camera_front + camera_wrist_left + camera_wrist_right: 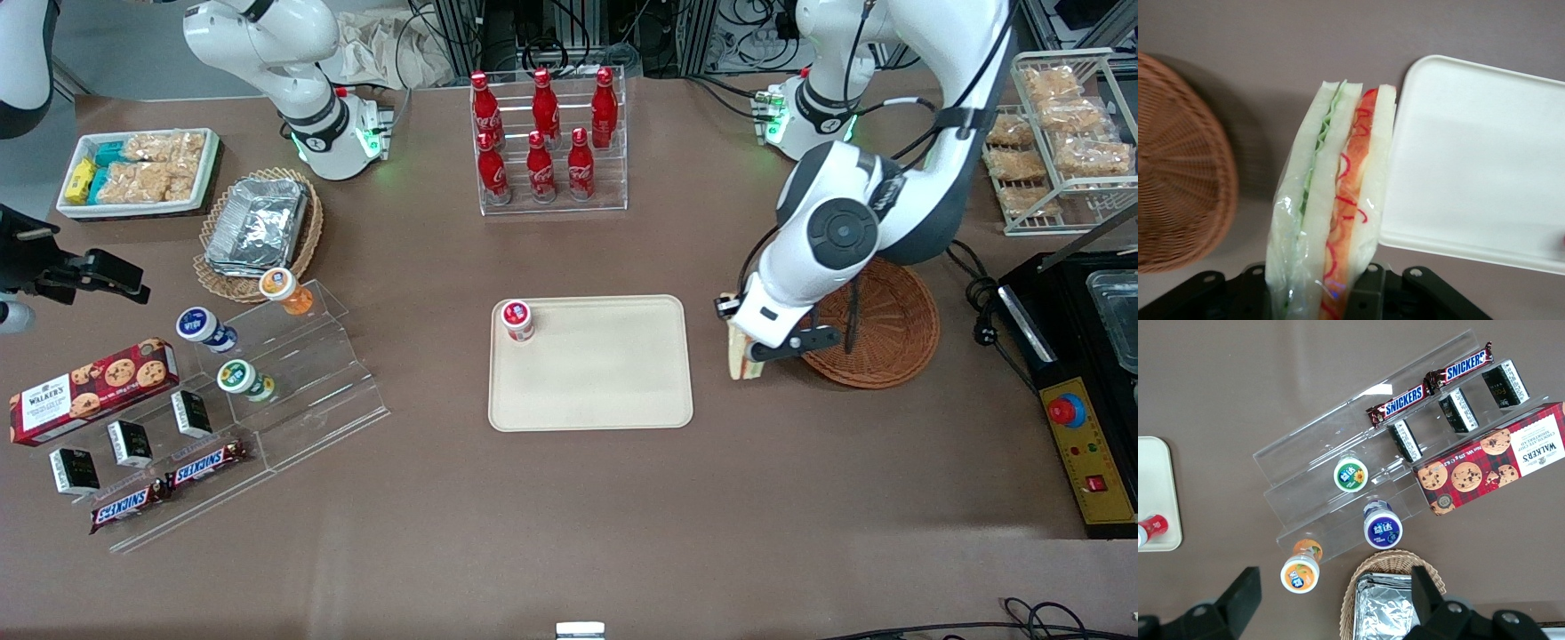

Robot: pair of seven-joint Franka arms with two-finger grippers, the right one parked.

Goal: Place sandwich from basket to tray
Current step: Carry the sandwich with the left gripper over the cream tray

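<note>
The sandwich (1331, 213), a plastic-wrapped wedge of white bread with green and red filling, hangs in my left gripper (1317, 293), which is shut on it. In the front view the gripper (751, 356) holds the sandwich (738, 357) above the bare table, between the reddish-brown wicker basket (889, 324) and the cream tray (613, 373). The basket (1178, 180) looks empty where it shows. The tray's rim (1451, 243) lies just beside the sandwich's tip.
A small red-lidded jar (517, 320) stands on the tray's corner farthest from the camera. A rack of red bottles (547, 142) stands farther back. Toward the working arm's end are a black machine (1080, 373) and a wire rack of snacks (1058, 133).
</note>
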